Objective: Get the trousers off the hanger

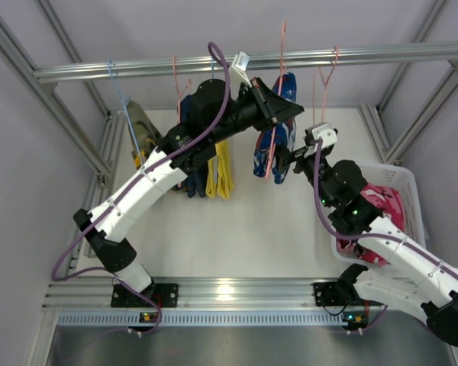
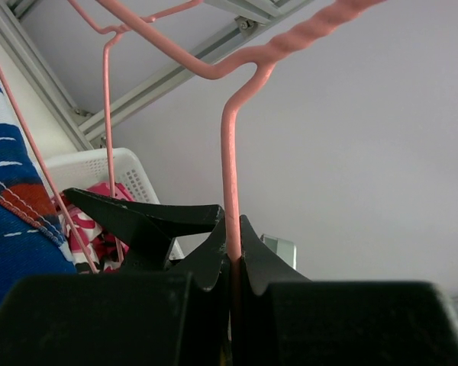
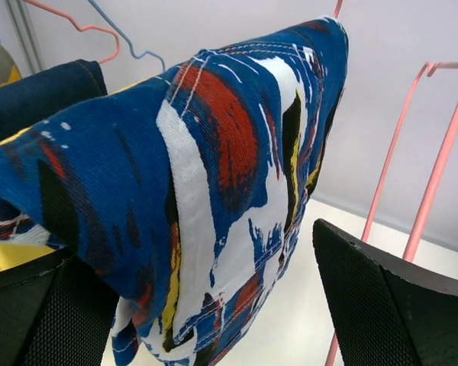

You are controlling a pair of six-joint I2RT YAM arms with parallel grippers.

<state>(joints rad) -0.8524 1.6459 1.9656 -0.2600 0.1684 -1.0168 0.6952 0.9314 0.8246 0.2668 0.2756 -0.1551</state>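
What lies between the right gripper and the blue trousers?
Nothing: in the right wrist view the blue trousers hang directly between the fingers of the open right gripper.

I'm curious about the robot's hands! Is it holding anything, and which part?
The left gripper pinches the pink hanger by its upright wire, below the twisted neck. The right gripper holds nothing: it is open around the blue trousers.

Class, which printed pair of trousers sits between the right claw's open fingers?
The blue printed trousers, draped on the pink hanger; the red-pink pair lies in the white basket.
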